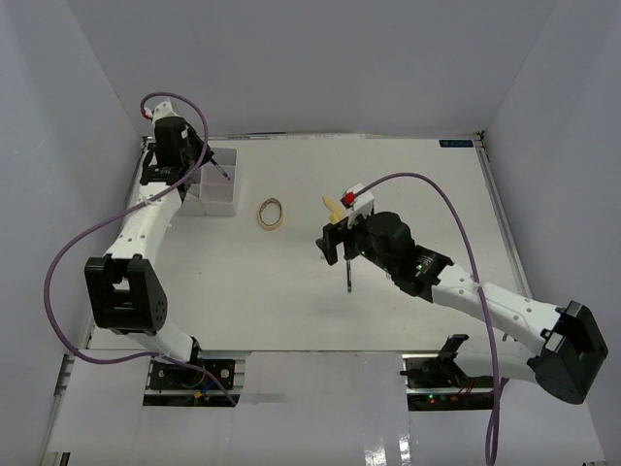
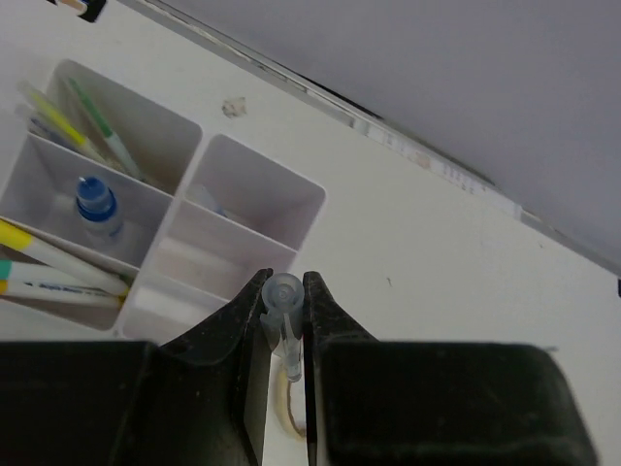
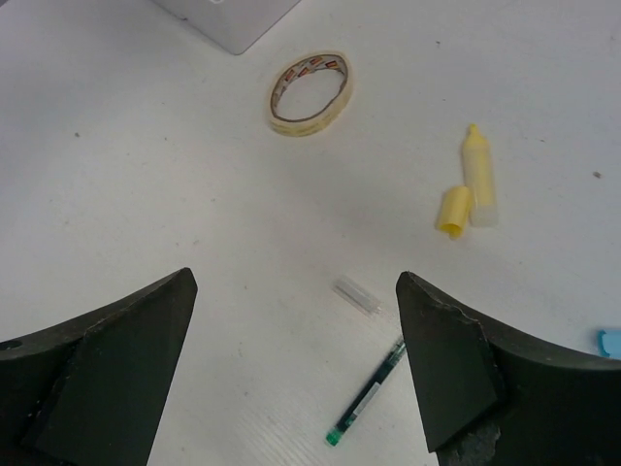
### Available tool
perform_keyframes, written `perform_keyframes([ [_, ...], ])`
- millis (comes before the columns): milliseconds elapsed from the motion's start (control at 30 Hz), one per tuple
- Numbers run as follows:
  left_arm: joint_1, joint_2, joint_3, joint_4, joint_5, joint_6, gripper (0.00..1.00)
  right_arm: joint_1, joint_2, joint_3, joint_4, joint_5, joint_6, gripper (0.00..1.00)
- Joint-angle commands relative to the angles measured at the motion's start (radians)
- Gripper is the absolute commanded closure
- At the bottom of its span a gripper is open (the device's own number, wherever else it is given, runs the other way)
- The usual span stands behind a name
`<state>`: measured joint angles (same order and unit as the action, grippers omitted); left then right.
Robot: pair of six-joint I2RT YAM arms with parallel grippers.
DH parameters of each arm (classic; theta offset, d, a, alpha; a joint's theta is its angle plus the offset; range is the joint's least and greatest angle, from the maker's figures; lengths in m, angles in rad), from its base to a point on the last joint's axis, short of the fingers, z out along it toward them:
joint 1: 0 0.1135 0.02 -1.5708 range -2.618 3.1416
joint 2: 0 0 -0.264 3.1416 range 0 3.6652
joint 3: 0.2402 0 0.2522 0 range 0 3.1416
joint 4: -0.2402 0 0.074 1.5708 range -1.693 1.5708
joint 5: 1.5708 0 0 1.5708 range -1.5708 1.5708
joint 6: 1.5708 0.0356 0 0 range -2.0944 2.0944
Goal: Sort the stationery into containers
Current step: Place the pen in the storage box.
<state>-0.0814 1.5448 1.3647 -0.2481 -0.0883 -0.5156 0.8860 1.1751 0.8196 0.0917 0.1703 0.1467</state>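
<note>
The white organizer tray (image 1: 215,198) stands at the far left. My left gripper (image 2: 283,293) hovers over its right side, shut on a thin pen with a clear cap (image 2: 284,291) seen end-on. In the tray (image 2: 184,184) lie yellow and green pens (image 2: 89,128), a blue-capped bottle (image 2: 95,200) and two markers (image 2: 53,274). My right gripper (image 3: 296,280) is open above the table with nothing between its fingers. Below it lie a dark green pen (image 3: 369,393) and a clear cap (image 3: 358,294). In the top view that gripper (image 1: 337,245) is mid-table, the pen (image 1: 347,275) just in front.
A tan tape ring (image 3: 310,92) (image 1: 272,213) lies between the tray and the right gripper. A yellow highlighter (image 3: 478,175) rests beside its loose cap (image 3: 453,211). A blue eraser (image 3: 609,342) shows at the right wrist view's right edge. White walls enclose the table.
</note>
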Motion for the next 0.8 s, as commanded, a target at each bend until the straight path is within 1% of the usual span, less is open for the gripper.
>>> perform_keyframes([
  [0,0.037,0.052,0.076,0.059,-0.071,0.008,0.94,-0.004,-0.06,-0.055,-0.01,0.089,-0.035,0.1],
  [133,0.055,0.145,0.149,0.107,-0.087,0.005,0.93,-0.01,-0.11,-0.106,-0.033,0.117,-0.048,0.1],
  [200,0.063,0.166,0.162,0.139,-0.094,0.002,0.93,-0.012,-0.127,-0.126,-0.04,0.117,-0.049,0.1],
  [367,0.071,0.187,0.136,0.239,-0.111,-0.017,0.92,-0.013,-0.152,-0.16,-0.052,0.1,-0.047,0.1],
  [400,0.071,0.192,0.134,0.283,-0.114,-0.017,0.91,-0.013,-0.157,-0.169,-0.052,0.1,-0.045,0.1],
  [467,0.071,0.208,0.14,0.288,-0.122,-0.023,0.9,-0.013,-0.158,-0.174,-0.055,0.098,-0.044,0.1],
  [667,0.071,0.3,0.165,0.283,-0.096,-0.021,0.8,-0.015,-0.157,-0.175,-0.072,0.098,-0.027,0.1],
  [767,0.071,0.319,0.165,0.28,-0.077,-0.023,0.73,-0.015,-0.155,-0.175,-0.076,0.095,-0.019,0.1],
])
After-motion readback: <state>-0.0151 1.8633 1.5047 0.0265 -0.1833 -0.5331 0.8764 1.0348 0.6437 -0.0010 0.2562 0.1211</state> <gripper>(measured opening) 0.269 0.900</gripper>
